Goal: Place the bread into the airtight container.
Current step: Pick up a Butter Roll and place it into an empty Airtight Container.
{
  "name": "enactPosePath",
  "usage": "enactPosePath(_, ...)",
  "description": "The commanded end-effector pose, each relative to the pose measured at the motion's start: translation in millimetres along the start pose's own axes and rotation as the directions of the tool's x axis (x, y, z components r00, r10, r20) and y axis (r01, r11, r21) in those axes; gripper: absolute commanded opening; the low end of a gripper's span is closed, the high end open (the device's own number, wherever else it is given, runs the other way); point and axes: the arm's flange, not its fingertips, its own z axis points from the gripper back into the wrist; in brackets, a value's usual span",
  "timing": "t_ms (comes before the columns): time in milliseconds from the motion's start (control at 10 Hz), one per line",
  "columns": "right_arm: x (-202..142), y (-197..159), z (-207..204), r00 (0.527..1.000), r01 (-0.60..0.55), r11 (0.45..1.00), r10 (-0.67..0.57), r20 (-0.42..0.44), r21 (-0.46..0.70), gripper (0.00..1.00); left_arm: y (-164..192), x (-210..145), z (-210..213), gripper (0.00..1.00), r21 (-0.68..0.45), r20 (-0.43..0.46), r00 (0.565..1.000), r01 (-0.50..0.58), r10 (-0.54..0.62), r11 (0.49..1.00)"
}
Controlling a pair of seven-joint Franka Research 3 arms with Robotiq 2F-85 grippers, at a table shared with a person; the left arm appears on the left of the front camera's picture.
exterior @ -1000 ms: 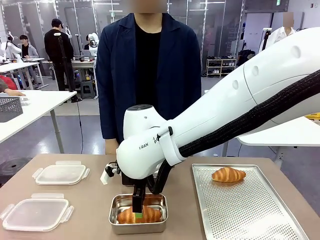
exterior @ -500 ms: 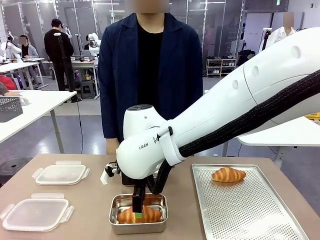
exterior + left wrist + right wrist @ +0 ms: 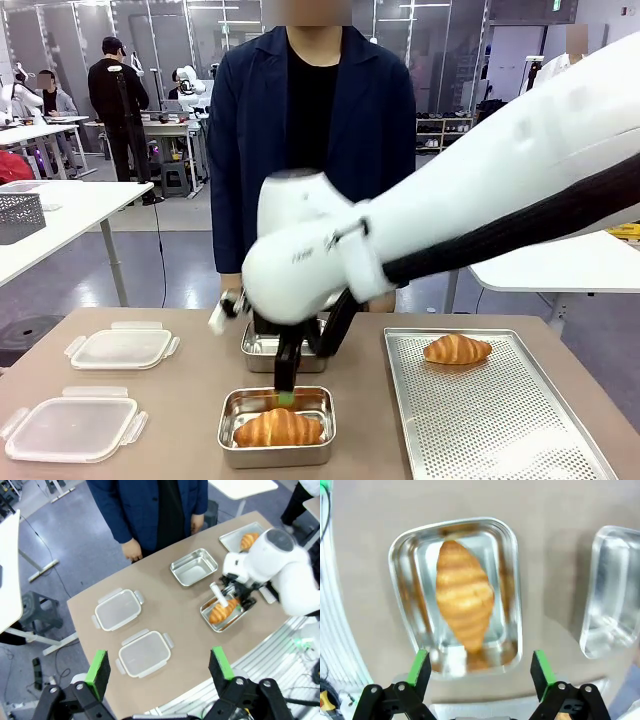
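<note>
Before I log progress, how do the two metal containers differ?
The near container holds a croissant; the far container is empty. The near container sits toward the robot's edge of the table, the far container closer to the person. Both are shiny rectangular metal, with no lids on.

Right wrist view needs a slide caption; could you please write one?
Open pincer over a croissant lying in a steel container.

Bright even light; right arm (image 3: 440, 225) motion-blurred; glare on container (image 3: 513, 595).
</note>
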Motion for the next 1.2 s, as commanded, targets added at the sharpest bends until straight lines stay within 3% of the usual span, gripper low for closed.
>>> enactPosePath(0, -67, 7, 64, 0.996, 0.075, 0.997, -0.075, 0.037, 0.016, 1.00, 0, 0, 0, 1.00, -0.008, 0.003, 1.000, 0.003, -0.003, 1.000)
enactPosePath(300, -171, 3, 111, 0.965, 0.222, 0.975, -0.221, 0.144, 0.006, 1.00, 0, 0, 0, 1.00, -0.008, 0.003, 1.000, 0.003, -0.003, 1.000)
enactPosePath(500, -241, -4, 119, 0.931, 0.324, 0.946, -0.319, 0.180, -0.001, 1.00, 0, 0, 0, 1.00, -0.008, 0.003, 1.000, 0.003, -0.003, 1.000)
enactPosePath(700, -295, -9, 112, 0.963, 0.233, 0.971, -0.223, 0.150, -0.050, 1.00, 0, 0, 0, 1.00, -0.008, 0.003, 1.000, 0.003, -0.003, 1.000)
enactPosePath(1000, -344, -7, 81, 0.968, 0.162, 0.986, -0.149, 0.202, -0.050, 1.00, 0, 0, 0, 1.00, -0.008, 0.003, 1.000, 0.003, -0.003, 1.000)
enactPosePath(1100, -324, -10, 100, 0.963, 0.228, 0.973, -0.221, 0.156, -0.031, 1.00, 0, 0, 0, 1.00, -0.008, 0.003, 1.000, 0.003, -0.003, 1.000)
